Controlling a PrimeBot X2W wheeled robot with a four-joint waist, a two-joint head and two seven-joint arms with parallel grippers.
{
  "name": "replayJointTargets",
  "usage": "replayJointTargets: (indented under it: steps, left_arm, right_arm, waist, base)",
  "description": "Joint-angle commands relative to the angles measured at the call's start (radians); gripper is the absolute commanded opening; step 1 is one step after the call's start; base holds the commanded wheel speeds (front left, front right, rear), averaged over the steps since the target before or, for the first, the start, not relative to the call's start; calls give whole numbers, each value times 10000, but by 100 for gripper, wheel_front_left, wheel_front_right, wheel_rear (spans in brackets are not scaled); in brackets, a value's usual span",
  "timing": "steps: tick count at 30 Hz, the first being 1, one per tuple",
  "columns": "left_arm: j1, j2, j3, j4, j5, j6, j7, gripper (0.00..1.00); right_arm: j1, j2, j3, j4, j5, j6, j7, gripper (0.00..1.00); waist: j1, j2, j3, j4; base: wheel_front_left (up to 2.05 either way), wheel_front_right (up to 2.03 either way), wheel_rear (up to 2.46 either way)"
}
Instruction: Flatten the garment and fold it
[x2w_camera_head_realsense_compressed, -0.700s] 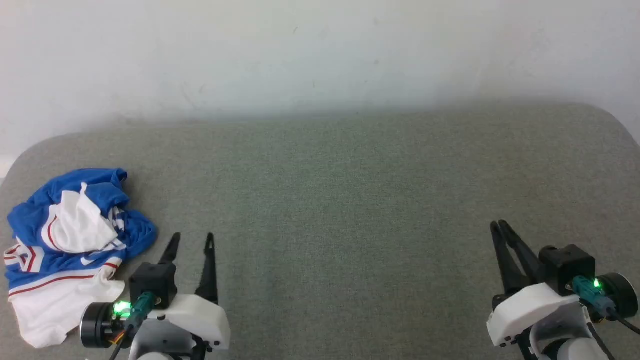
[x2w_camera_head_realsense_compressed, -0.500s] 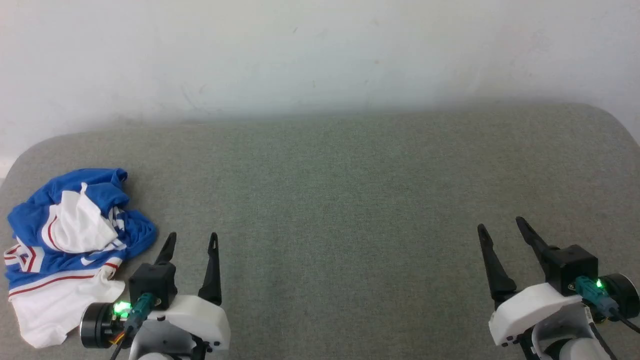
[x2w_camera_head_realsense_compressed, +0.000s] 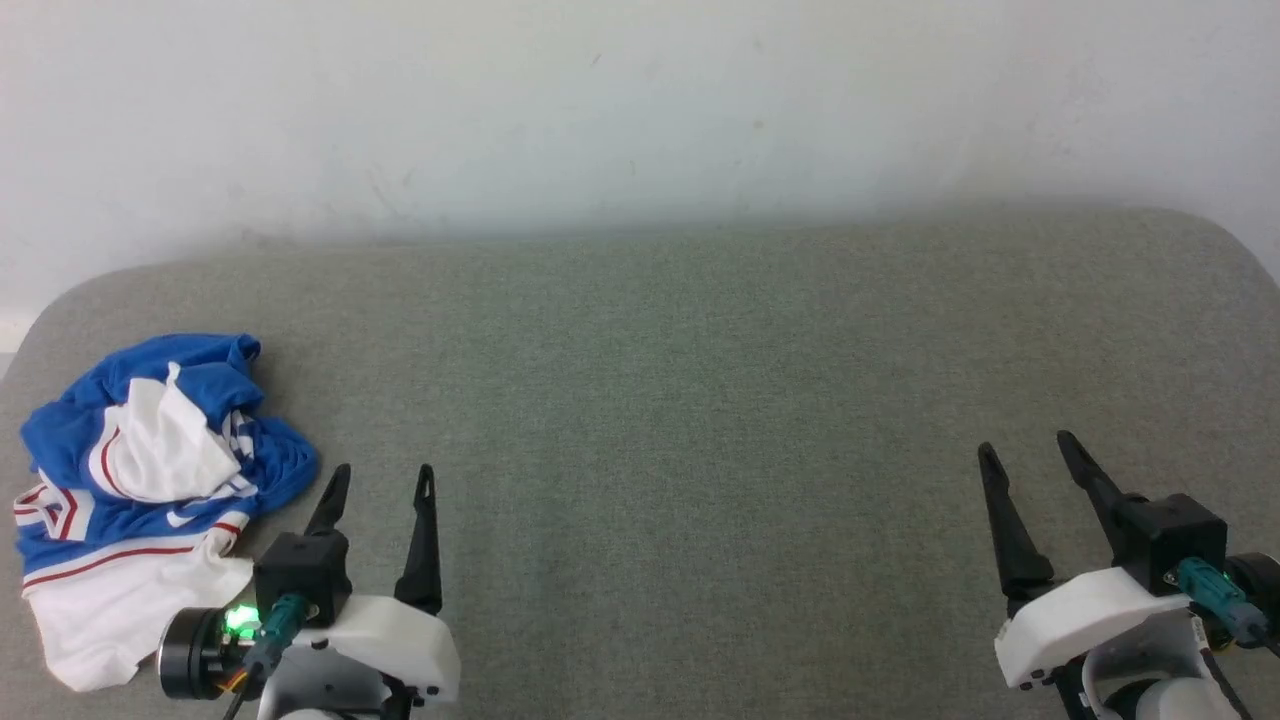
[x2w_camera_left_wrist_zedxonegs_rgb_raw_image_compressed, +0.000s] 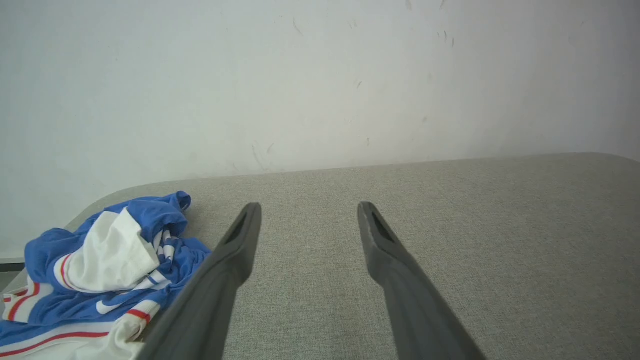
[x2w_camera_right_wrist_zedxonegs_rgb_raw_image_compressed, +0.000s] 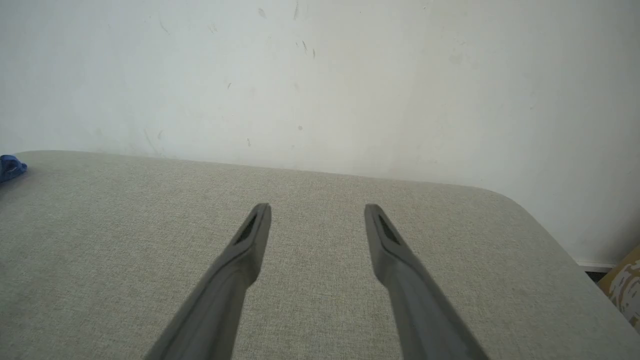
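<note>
- Head view: the garment (x2w_camera_head_realsense_compressed: 140, 490) lies crumpled in a heap at the far left of the grey-green padded surface (x2w_camera_head_realsense_compressed: 700, 380), close to its rounded left edge. Blue folds sit on top and to the rear, a white sleeve (x2w_camera_head_realsense_compressed: 160, 455) is bunched in the middle, and white fabric with a thin red stripe spreads along the near side.
- Head view: the left gripper (x2w_camera_head_realsense_compressed: 385, 472) is at the lower left, just beside the heap's right edge but apart from it. Its two dark fingers are spread wide with nothing between them.
- Head view: the right gripper (x2w_camera_head_realsense_compressed: 1027, 446) is at the lower right, well apart from the garment, its fingers likewise spread wide and empty. A pale wall (x2w_camera_head_realsense_compressed: 640, 100) rises behind the surface.
- Left wrist view: the left gripper's fingers (x2w_camera_left_wrist_zedxonegs_rgb_raw_image_compressed: 235, 260) splay wide over bare surface and grasp nothing. The garment lies at the lower left, its near edge partly hidden behind the left finger, with a small white logo (x2w_camera_left_wrist_zedxonegs_rgb_raw_image_compressed: 107, 307) showing on the blue.
- Right wrist view: the right gripper's fingers (x2w_camera_right_wrist_zedxonegs_rgb_raw_image_compressed: 245, 250) stand wide apart over bare surface, empty. A small blue corner of the garment peeks in at the left edge, far from them. A tan patterned object (x2w_camera_right_wrist_zedxonegs_rgb_raw_image_compressed: 625, 282) shows at the lower right, past the surface's rounded corner; what it is cannot be told.
</note>
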Motion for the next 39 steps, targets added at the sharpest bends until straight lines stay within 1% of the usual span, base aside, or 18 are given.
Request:
replayJointTargets:
  steps: [1,13,16,25,39]
  left_arm:
    - [146,-10,44,-63,-82,37,-108,100]
    - [202,-16,106,-73,-164,92,-337,100]
    - [256,-17,60,-108,-191,170,-400,100]
    - [442,-21,-18,-193,-286,363,-589,100]
    - [605,-28,117,-214,-481,457,-881,100]
  right_arm:
    - [30,9,-99,31,43,-4,-101,100]
    - [37,14,-282,50,8,-6,-330,100]
    - [37,15,-281,69,-6,-6,-393,100]
    - [-16,19,-124,130,-18,-8,-581,100]
    - [-143,24,413,167,-83,-10,-873,100]
  waist:
    - [0,0,6,31]
    - [0,0,10,383]
    - [0,0,14,532]
    - [0,0,17,1043]
    - [0,0,90,2018]
  base:
    - [0,0,0]
    - [0,0,0]
    - [0,0,0]
    - [0,0,0]
    - [0,0,0]
